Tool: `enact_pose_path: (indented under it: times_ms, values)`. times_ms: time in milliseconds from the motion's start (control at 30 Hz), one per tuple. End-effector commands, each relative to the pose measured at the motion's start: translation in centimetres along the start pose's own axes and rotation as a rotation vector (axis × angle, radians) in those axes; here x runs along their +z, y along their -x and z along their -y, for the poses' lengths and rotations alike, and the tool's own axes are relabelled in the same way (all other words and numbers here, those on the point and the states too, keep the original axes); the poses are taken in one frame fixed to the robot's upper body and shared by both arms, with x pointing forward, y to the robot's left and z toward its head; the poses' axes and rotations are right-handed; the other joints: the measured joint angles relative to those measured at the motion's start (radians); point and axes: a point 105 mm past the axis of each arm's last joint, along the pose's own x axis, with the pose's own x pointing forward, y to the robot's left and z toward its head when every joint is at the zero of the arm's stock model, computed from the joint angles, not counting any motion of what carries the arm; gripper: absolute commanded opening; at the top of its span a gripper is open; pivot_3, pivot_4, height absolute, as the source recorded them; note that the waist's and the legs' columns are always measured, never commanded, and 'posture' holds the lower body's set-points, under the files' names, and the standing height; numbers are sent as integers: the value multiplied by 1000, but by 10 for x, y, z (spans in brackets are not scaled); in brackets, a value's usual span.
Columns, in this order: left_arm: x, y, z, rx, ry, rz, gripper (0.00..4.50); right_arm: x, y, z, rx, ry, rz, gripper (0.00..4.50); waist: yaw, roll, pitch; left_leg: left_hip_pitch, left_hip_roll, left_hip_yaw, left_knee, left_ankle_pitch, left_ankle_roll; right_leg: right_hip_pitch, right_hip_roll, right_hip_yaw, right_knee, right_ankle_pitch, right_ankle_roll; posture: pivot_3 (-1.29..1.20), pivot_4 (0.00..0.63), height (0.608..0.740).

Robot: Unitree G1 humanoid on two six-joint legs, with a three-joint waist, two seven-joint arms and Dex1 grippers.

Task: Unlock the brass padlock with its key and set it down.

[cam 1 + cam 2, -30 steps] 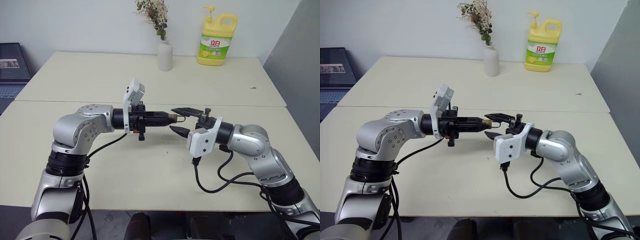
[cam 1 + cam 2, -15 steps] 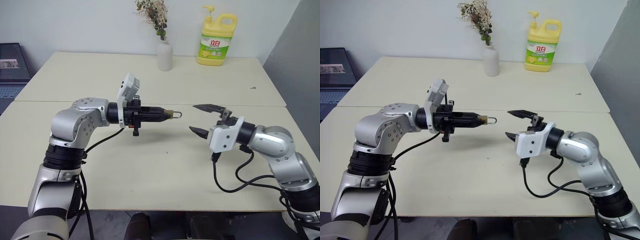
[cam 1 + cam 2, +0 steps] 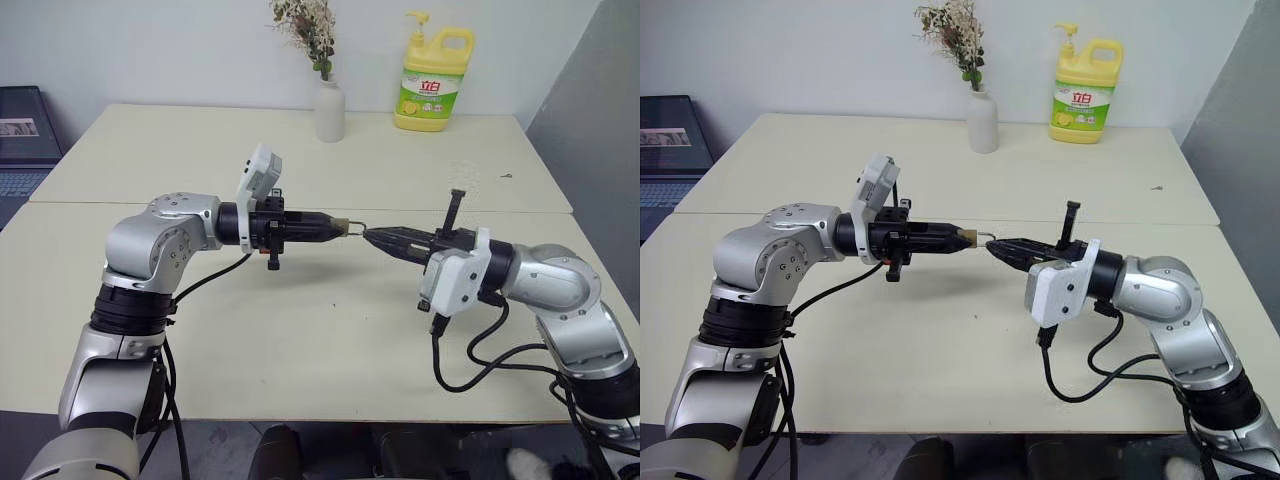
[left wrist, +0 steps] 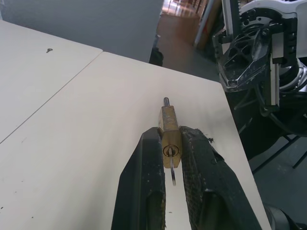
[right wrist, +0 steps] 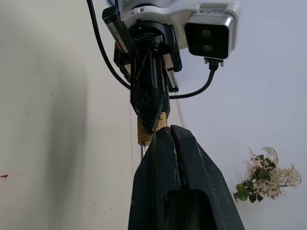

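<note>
With the left gripper (image 4: 171, 158) clamped on the small golden-brass rectangular padlock (image 4: 170, 130) and the right gripper (image 3: 997, 245) pinched together at its thin silver shackle (image 3: 984, 238), a skewed pull risked twisting it loose.

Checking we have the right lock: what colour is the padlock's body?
Golden brass padlock, clearest in the left wrist view.

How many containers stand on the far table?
2: a white vase holding dried flowers near the back middle, and a yellow pump bottle to its right, both close to the wall.
</note>
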Motion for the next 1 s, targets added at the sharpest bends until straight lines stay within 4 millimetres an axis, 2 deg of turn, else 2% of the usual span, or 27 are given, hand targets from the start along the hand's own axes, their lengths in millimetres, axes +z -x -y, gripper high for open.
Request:
enact_pose_path:
  times_ms: [33, 300, 1000]
  values:
    - [15, 3, 10, -30, -63, 16, 160, 6, -4, 6, 3, 31, 46, 0, 0, 0, 0, 0, 0, 0, 0, 0, 0, 0, 0, 0, 0, 0, 0, 0, 150, 740]
    - [15, 3, 22, -81, -70, 4, 160, 1, -8, 8, 24, 57, 57, 0, -1, 0, 0, 0, 0, 0, 0, 0, 0, 0, 0, 0, 0, 0, 0, 0, 150, 740]
    - [14, 7, 29, -115, -49, 4, 160, -13, -5, 3, 125, 88, 57, 0, 0, 0, 0, 0, 0, 0, 0, 0, 0, 0, 0, 0, 0, 0, 0, 0, 150, 740]
